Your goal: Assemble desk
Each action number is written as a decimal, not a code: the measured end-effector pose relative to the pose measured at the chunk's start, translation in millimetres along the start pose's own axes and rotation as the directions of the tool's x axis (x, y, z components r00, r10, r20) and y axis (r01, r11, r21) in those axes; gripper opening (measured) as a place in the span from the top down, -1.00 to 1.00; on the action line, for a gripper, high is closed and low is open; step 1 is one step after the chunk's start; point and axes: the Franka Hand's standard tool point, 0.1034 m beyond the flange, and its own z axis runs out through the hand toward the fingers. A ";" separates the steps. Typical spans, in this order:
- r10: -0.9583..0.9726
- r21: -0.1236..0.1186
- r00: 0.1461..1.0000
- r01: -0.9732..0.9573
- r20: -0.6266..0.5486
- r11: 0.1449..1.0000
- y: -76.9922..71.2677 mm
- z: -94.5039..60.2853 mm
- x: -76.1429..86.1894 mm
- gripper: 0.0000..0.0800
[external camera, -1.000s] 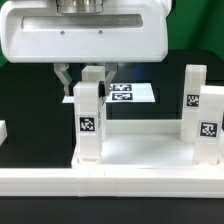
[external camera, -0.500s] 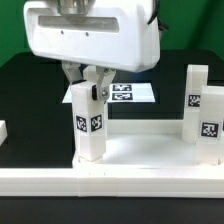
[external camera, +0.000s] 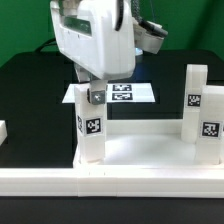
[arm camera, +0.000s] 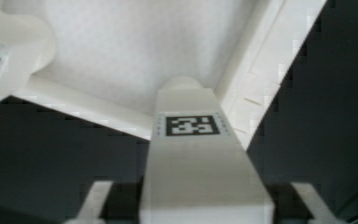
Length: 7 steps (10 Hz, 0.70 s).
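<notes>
On tabletop (external camera: 140,150): four upright legs; pincer (external camera: 92,92) grasping one leg (external camera: 90,125).

The work surface is a black table top (external camera: 30,100) with a matte finish; it fills most of the exterior view and appears in the wrist view as dark areas (arm camera: 34,150); the marker board (external camera: 135,94), a thin flat white sheet printed with black square tags, lies flat on it toward the rear; behind the table's far edge the background is green, at the exterior view's left and at its right; lighting is even and diffuse; no strong shadows fall on the black surface.
</notes>
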 end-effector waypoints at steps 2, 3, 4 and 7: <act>-0.014 0.000 1.000 0.014 0.000 1.000 0.1 0.2 0.0 0.27; -0.042 0.000 0.999 0.042 0.000 0.999 0.1 0.2 0.0 -0.28; -0.079 -0.003 0.997 0.079 0.001 0.997 1.1 0.5 0.8 -0.28; -0.370 -0.005 0.929 0.370 0.001 0.929 1.7 0.8 1.9 -0.61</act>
